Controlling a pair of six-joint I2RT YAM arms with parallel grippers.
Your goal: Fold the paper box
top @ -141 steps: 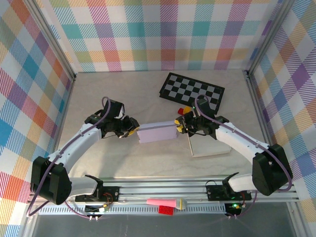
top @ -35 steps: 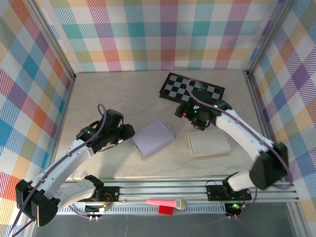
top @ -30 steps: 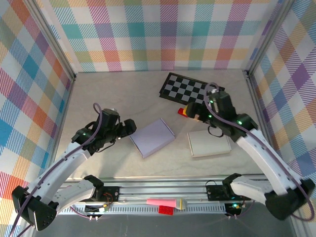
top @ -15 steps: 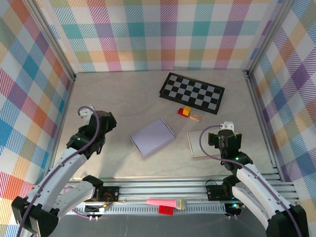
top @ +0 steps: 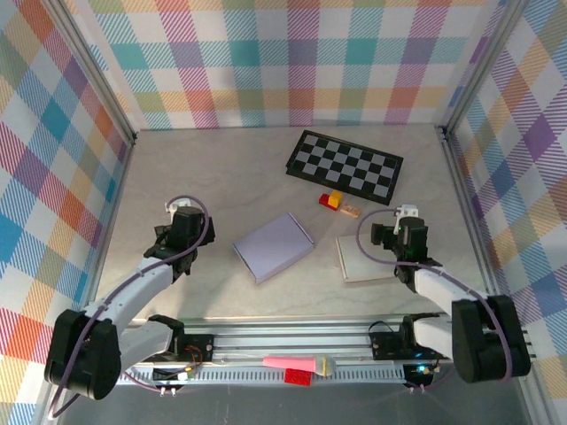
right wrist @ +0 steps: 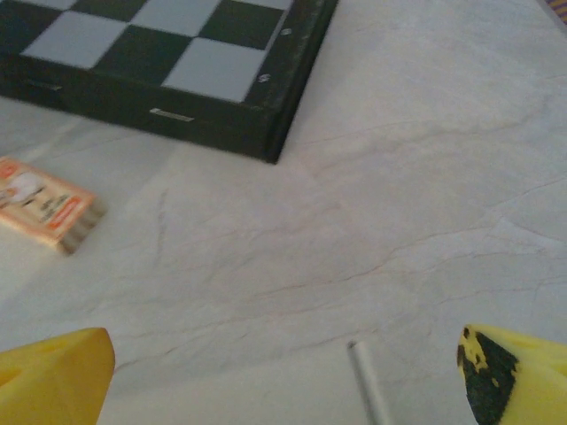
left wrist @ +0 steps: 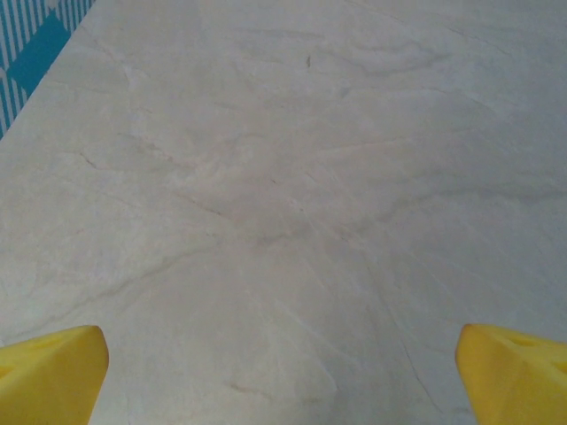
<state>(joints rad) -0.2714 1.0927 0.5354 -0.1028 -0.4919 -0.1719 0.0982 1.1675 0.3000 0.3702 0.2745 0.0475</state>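
Note:
The paper box (top: pixel 273 247) is a lavender, flat rectangular shape lying at an angle in the middle of the table, with nothing touching it. My left gripper (top: pixel 178 229) sits well to its left, about midway between the near and far edges. In the left wrist view the left gripper (left wrist: pixel 283 381) is open, its yellow fingertips (left wrist: pixel 49 367) wide apart over bare table. My right gripper (top: pixel 399 235) hovers to the right of the box, above a cream board (top: pixel 376 260). Seen from the right wrist, the right gripper (right wrist: pixel 283 381) is open with nothing between its fingers.
A black and grey checkerboard (top: pixel 345 166) (right wrist: pixel 159 53) lies at the back right. A red and yellow block (top: pixel 331 200) and a small orange card box (top: pixel 350 211) (right wrist: pixel 44 212) lie in front of it. The cream board's far edge (right wrist: pixel 266 398) shows under the right fingers.
Both arms have moved sideways away from the box, the left to the left side, the right over the cream board. The box lies free and has not moved in the last second.

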